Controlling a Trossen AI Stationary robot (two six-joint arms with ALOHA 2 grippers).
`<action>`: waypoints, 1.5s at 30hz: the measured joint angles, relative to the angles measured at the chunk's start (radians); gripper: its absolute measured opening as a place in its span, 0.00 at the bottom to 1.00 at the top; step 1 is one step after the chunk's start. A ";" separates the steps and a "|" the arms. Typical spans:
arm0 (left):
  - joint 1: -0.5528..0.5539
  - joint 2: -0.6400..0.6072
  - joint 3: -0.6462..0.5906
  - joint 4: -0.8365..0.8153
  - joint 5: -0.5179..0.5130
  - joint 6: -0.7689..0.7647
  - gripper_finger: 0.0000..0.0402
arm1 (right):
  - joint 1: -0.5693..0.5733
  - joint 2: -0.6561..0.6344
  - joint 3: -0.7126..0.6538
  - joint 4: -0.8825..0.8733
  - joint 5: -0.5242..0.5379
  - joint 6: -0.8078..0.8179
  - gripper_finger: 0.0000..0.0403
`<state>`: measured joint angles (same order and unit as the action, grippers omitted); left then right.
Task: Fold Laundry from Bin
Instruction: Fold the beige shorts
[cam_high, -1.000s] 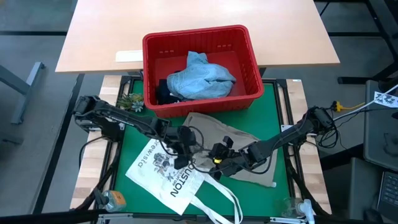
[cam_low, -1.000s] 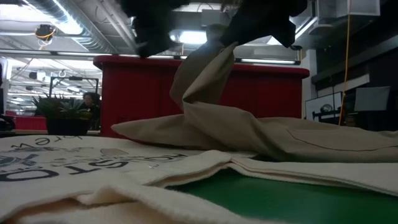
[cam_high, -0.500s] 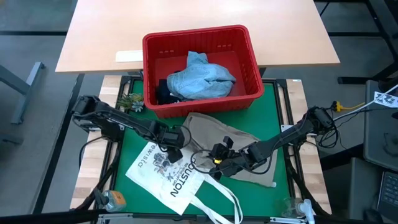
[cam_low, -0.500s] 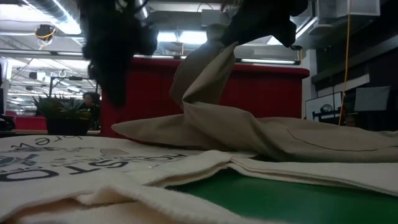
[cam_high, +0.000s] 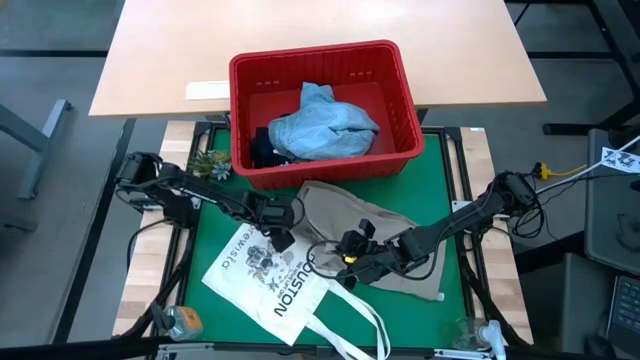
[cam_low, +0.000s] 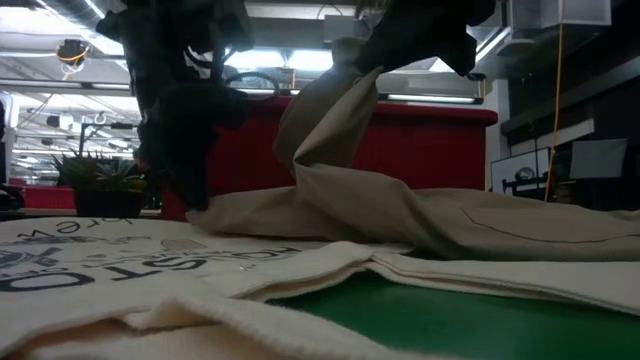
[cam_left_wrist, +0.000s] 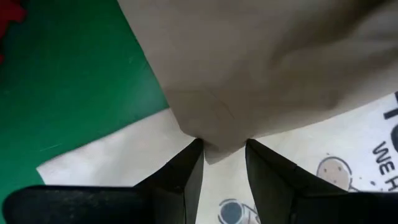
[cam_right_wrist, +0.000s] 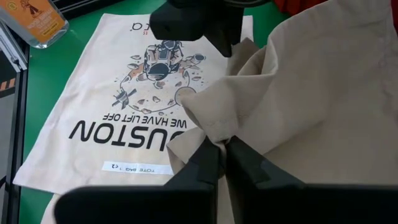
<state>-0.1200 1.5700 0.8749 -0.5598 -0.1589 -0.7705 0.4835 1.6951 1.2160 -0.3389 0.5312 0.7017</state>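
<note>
A beige cloth lies spread on the green mat, partly over the white "HOUSTON" tote bag. My right gripper is shut on a raised fold of the cloth near its near edge. My left gripper is open and points steeply down at the cloth's left corner, one finger on each side of it. The red bin stands at the mat's far edge. It holds light blue denim and a dark garment. My right gripper pinches a small fold of the beige cloth between its two fingers, slanting down from the table's right. The fold stands up as a peak while the rest of the cloth lies on the mat. Whether my left gripper touches the corner, I cannot tell.
A small plant sits left of the bin, and an orange-labelled bottle lies at the mat's near left corner. The tote's handles trail toward the near edge. A wooden table stands behind the bin.
My left gripper has come down and gone toward the table's left and far edges, rolling as it went. It now stands low over the beige cloth's left corner. The cloth and my right gripper have kept still.
</note>
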 joint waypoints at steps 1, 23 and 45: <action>0.003 0.000 -0.001 0.000 0.000 0.006 0.29 | 0.000 0.000 0.000 0.000 0.000 0.000 0.04; -0.004 0.000 0.027 0.074 0.114 0.074 0.01 | 0.000 -0.001 0.000 0.000 0.025 0.008 0.04; -0.090 0.001 0.245 0.446 0.172 0.126 0.00 | 0.081 -0.072 0.000 -0.144 0.091 0.166 0.04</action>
<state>-0.2096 1.5709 1.1194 -0.1135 0.0134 -0.6441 0.5641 1.6232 1.2160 -0.4831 0.6220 0.8675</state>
